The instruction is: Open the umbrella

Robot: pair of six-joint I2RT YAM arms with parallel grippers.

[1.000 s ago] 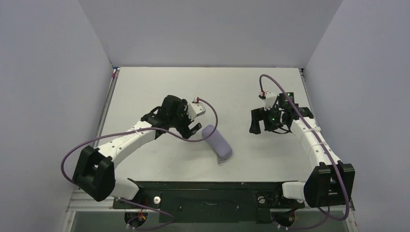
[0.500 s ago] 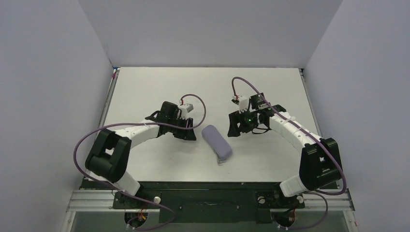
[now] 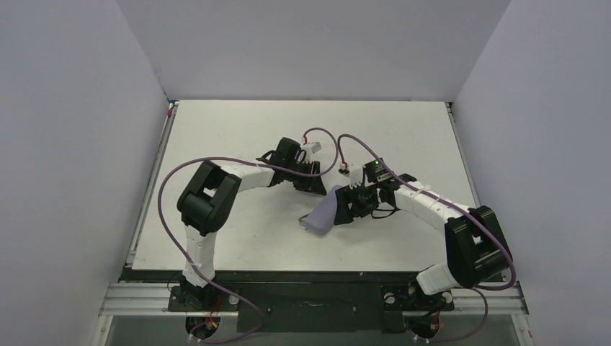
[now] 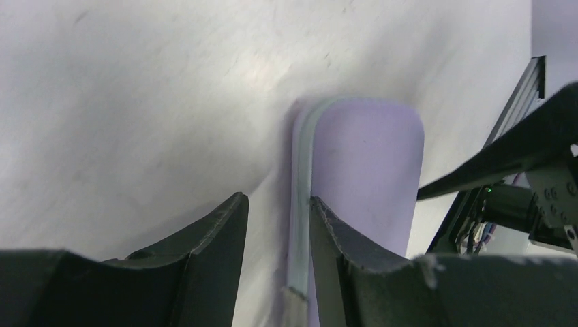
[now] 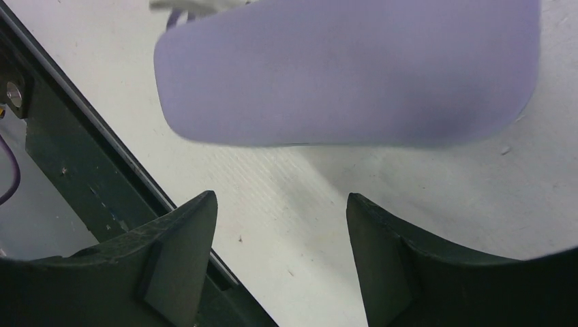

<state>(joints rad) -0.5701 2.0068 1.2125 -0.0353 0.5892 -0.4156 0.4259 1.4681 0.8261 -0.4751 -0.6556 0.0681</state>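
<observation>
The umbrella itself is hidden. What shows is a closed lavender oval case (image 3: 322,213) mid-table, tipped on its side with its far end towards my left gripper (image 3: 317,186). In the left wrist view the case (image 4: 368,157) runs away from the narrow jaws of the left gripper (image 4: 276,201). Its pale seam edge (image 4: 300,225) lies between them, against the right finger (image 4: 334,252); a firm grip does not show. My right gripper (image 3: 344,210) sits just right of the case. In its wrist view the right gripper (image 5: 281,197) stands open over bare table, the case (image 5: 341,68) beyond its tips.
A black mounting rail (image 3: 302,288) runs along the table's near edge and shows close by the right gripper (image 5: 68,177). Grey walls close in the table on the left, right and back. Purple cables (image 3: 216,162) loop over both arms.
Both grippers came in from either side onto the case and narrowed. The case swung round, its far end going right and its near end left, and tipped up on its side.
</observation>
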